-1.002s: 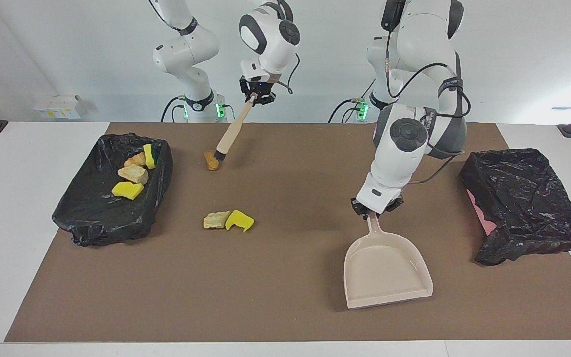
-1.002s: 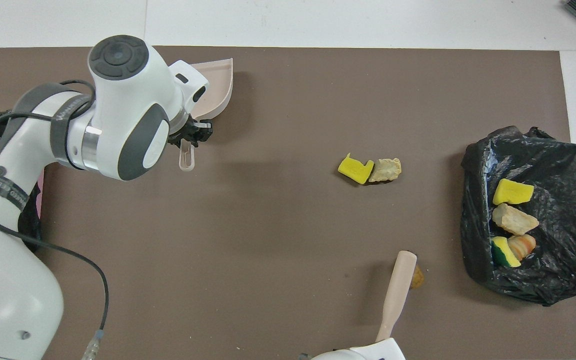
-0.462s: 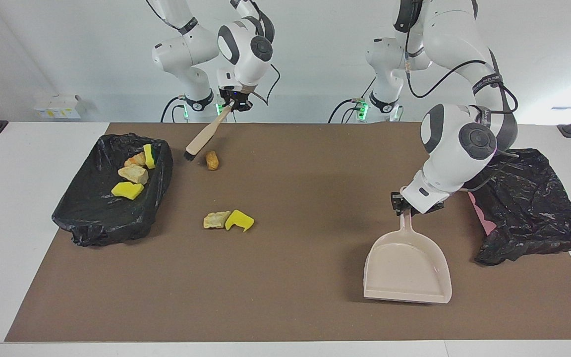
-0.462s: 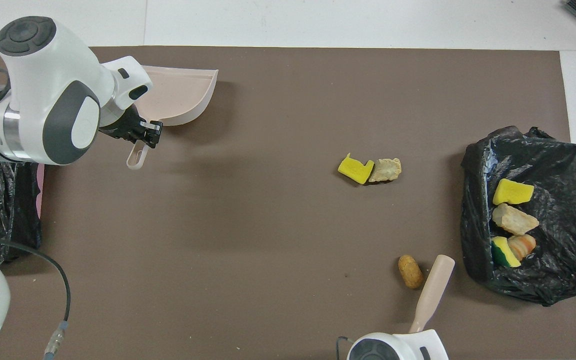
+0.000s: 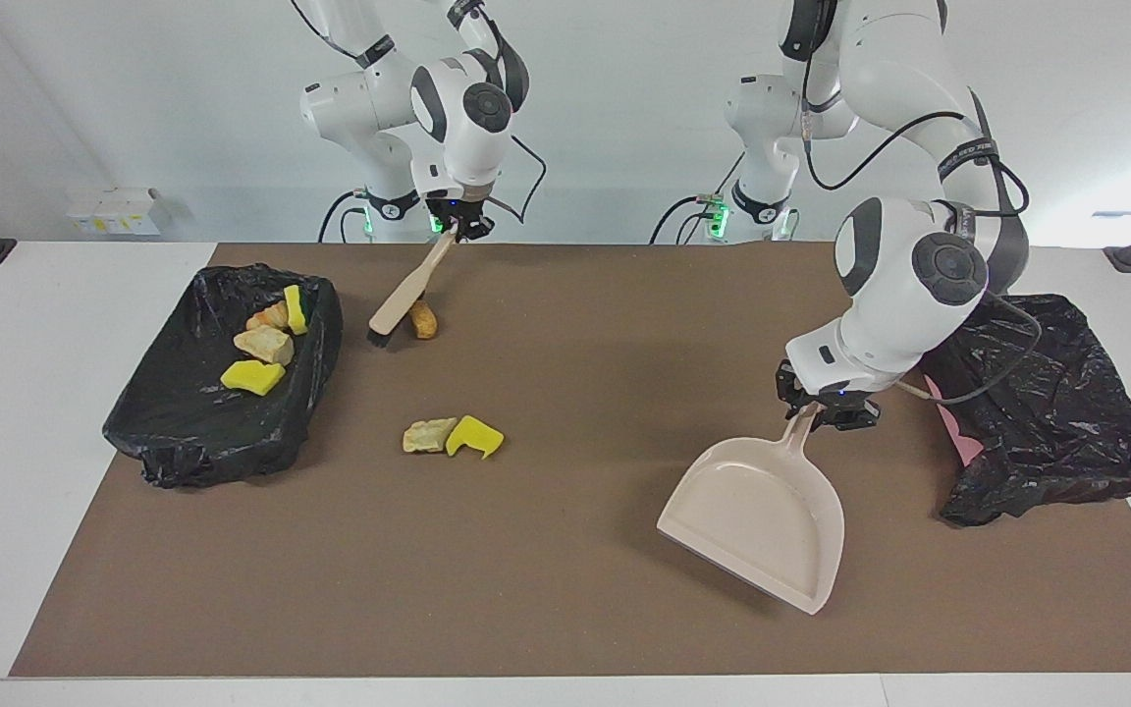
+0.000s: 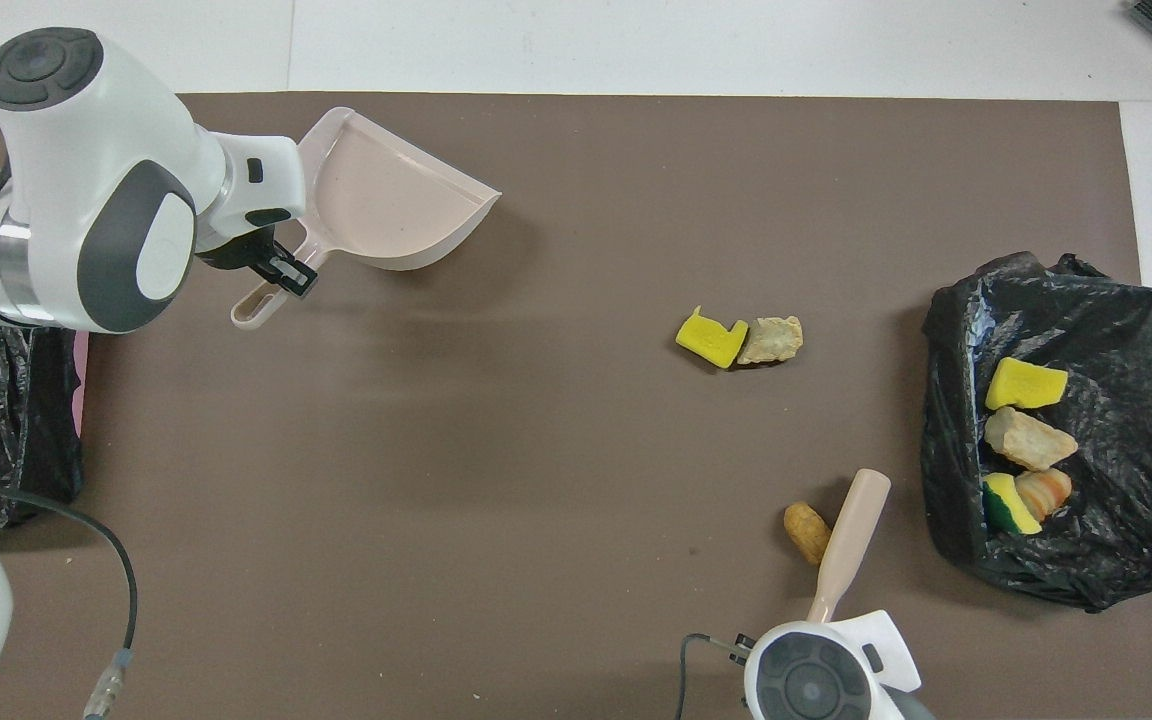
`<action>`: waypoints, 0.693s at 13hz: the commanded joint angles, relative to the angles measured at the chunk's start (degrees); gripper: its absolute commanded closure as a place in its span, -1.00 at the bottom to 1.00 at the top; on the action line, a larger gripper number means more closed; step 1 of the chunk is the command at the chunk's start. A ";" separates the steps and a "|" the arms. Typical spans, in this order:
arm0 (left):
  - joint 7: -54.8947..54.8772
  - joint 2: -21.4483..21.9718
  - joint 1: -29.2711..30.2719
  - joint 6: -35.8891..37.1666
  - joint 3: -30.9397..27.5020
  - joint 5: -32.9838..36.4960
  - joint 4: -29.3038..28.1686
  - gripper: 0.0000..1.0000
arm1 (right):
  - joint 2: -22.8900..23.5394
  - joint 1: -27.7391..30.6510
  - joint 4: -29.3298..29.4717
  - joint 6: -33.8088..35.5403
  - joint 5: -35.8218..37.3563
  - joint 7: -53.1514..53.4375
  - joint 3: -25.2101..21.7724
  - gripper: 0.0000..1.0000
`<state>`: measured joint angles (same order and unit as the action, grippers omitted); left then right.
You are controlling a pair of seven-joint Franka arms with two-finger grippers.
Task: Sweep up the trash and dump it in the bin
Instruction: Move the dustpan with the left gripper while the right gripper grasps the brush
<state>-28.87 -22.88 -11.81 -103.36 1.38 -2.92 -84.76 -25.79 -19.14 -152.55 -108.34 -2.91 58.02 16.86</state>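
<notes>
Two robot arms work a brown-matted worktop (image 5: 565,589) midway through a clean-up. The right hand (image 5: 456,228), clamped on the handle of a brush (image 5: 408,293), sets the bristles down touching a brown nugget (image 5: 422,319), which lies close to the robots' edge and beside the black-lined bin (image 5: 183,442) at the right arm's end of the worktop; seen from overhead, the nugget (image 6: 806,531) sits at about twelve o'clock from that arm's wrist. The left hand (image 5: 819,410), clamped on the handle of a beige dustpan (image 5: 757,516), holds the pan over the mat near a second black-lined bin (image 5: 1056,412) at the left arm's end, its mouth turned toward the worktop's edge away from the robots. Four scraps already lie in the first bin: a yellow sponge (image 5: 251,376), a pale lump (image 5: 264,345), an orange-striped lump (image 5: 269,316) and a green-backed sponge (image 5: 296,308). Three stay on the mat: the nugget, and a yellow sponge chunk (image 5: 474,437) touching a pale rock-like lump (image 5: 427,435) near the centre. The step in hand looks like sweeping, with brush and pan well apart. The next move probably calls for bringing the pan across, lip flat on the mat, so the brush can push the scraps in without rolling the nugget away.
</notes>
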 commanded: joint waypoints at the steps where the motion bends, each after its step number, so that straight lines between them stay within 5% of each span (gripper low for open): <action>1: -11.34 1.69 -0.50 0.97 -0.24 0.98 -1.28 1.00 | 7.74 3.32 0.23 -10.18 -2.63 -3.44 0.63 1.00; 3: -18.38 2.57 -0.67 1.06 -0.15 2.99 -2.68 1.00 | 13.01 5.41 4.95 -15.13 -2.63 -4.14 0.63 1.00; 6: -30.08 4.76 -3.04 1.06 0.11 8.36 -6.18 1.00 | 27.15 10.26 16.12 -20.48 -2.63 -8.01 0.63 1.00; 9: -34.66 9.76 -7.95 -4.19 0.11 13.45 -15.65 1.00 | 31.15 9.57 19.47 -24.38 -2.54 -7.83 0.72 1.00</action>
<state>-60.54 -19.10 -16.54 -103.25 2.18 7.56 -91.52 2.24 -9.56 -136.27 -132.22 -4.13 52.12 16.83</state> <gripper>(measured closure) 0.687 0.727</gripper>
